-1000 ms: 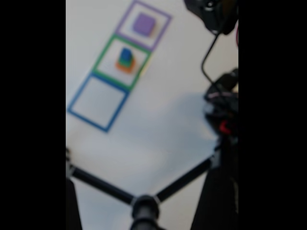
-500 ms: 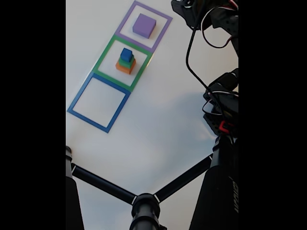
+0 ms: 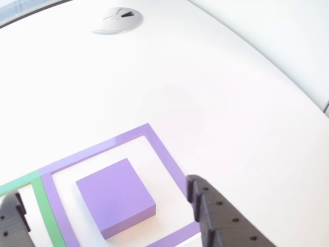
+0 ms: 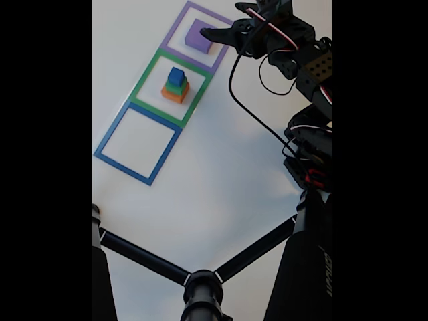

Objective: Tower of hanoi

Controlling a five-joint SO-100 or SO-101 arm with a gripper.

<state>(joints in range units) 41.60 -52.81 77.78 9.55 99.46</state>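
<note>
Purple block [image 4: 198, 35]: large, flat, square. Lies inside the purple square outline [image 4: 227, 45] at the far end of a row of three outlines taped or printed on the white desk [image 4: 221, 174]. In the other view the purple block [image 3: 115, 198] sits on the desk within the outline [image 3: 164, 154], a margin of bare white on every side, touching no border.

Stack of three blocks: blue block [image 4: 176, 75] on top, green block [image 4: 176, 86] beneath it, orange block [image 4: 174, 94] at the bottom, each wider than the one above. Stands inside the green square outline [image 4: 144, 81], the middle one of the row, sharing a border with the purple outline.

Blue square outline [image 4: 107, 140]: nearest end of the row, nothing inside it.

Pincer [image 4: 227, 20]: black, open, jaws spread wide. In the fixed view it reaches in from the right, over the purple outline, fingertips close to the purple block. In the other view one black finger [image 3: 216, 216] stands at the lower right over the outline's corner, the other finger [image 3: 13, 218] at the lower left edge by the green border; the purple block lies between them, touched by neither.

Arm [image 4: 311, 67]: black, with loose black and red cables, on the right side of the desk.

Round grey cable port [image 3: 117, 20]: set into the desk, well beyond the purple outline.

Black tripod legs [image 4: 200, 281]: foreground of the fixed view.
</note>
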